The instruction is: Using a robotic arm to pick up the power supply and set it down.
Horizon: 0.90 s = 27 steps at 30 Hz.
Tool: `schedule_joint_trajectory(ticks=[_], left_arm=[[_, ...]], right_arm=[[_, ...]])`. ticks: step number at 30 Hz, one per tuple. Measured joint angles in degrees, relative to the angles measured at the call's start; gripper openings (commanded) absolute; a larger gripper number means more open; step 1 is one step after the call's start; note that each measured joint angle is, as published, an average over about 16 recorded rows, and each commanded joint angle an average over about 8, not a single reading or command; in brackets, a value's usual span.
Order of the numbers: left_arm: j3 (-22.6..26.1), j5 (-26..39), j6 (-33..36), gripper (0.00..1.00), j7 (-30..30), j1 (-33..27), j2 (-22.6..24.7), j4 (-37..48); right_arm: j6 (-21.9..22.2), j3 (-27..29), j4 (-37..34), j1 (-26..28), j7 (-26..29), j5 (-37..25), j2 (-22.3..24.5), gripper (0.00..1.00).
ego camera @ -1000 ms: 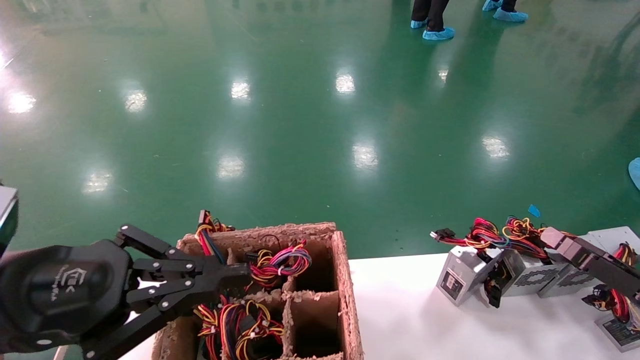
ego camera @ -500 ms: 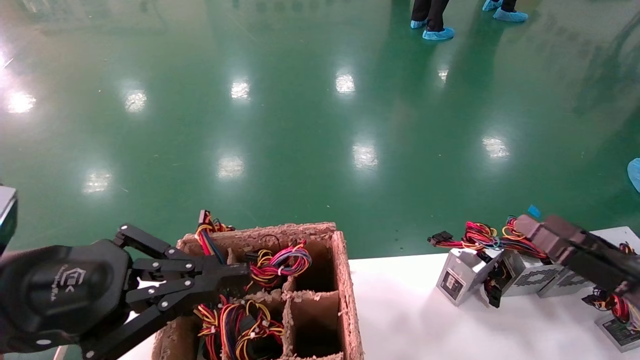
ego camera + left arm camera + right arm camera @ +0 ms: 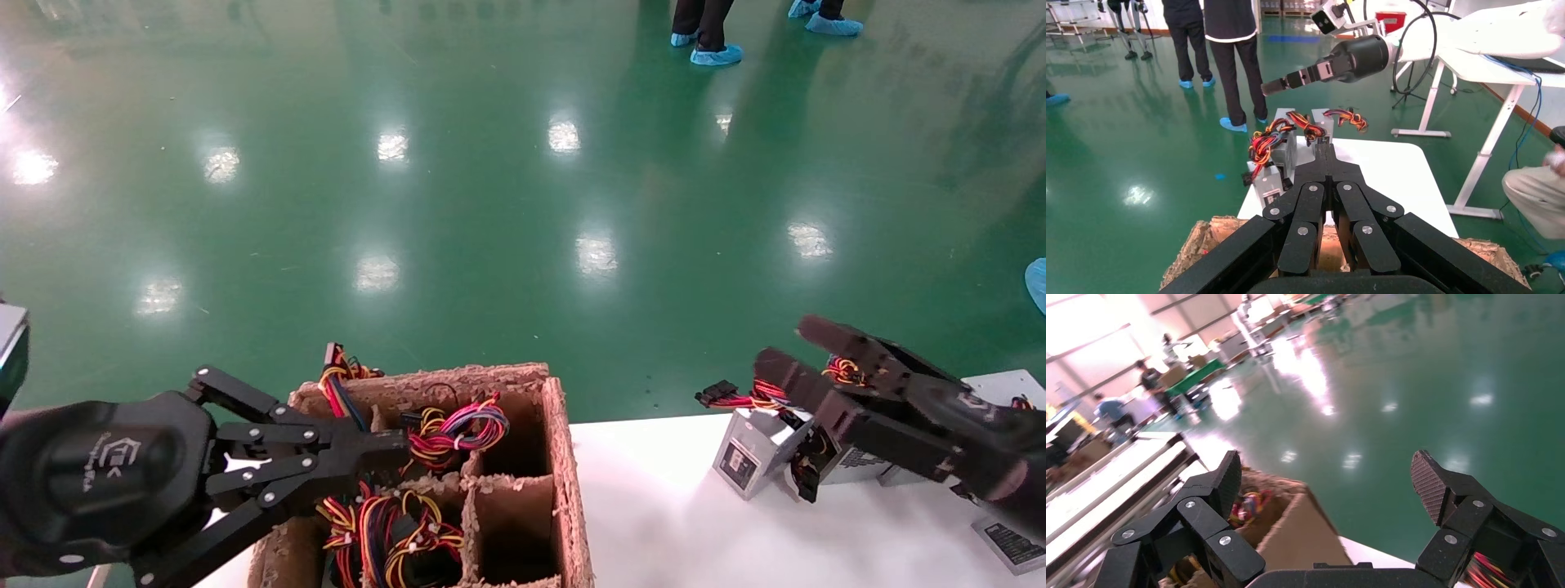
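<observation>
Two grippers: right gripper [image 3: 788, 351], jaws spread wide and empty, hovers just above the power supply [image 3: 756, 449], nearest of several on the white table [image 3: 654, 506]; its long axis runs away beneath the claw. Left gripper [image 3: 396, 445], closed, empty, sits over the cardboard box [image 3: 564, 457], well apart.

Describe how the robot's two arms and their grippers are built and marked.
Both arms are black. The left gripper has flat linked-bar fingers joined by silver rivets, behind a round wrist housing with a white "TEK" logo; a pale-grey box edge shows at its forearm. The right gripper has the same riveted bars, textured finger pads, and a small white mark on its wrist.
</observation>
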Motion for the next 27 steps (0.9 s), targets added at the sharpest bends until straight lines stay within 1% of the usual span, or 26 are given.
schedule_joint_trajectory(ticks=[5,6,27], left_arm=[[0.00,0.00,0.00,0.92,0.00,0.00,0.00,0.00],[0.00,0.00,0.00,1.00,0.00,0.00,0.00,0.00],[0.02,-0.01,-0.01,1.00,0.01,0.00,-0.01,0.00]], right_arm=[[-3.60,-2.54,-0.23,4.69,-0.98,-1.32,-0.52,1.00],[-4.33,-3.04,-0.27,5.62,-1.17,-1.58,-0.63,1.00],[-19.58,-13.78,-1.24,25.45,-5.32,-7.17,-2.84,1.00]])
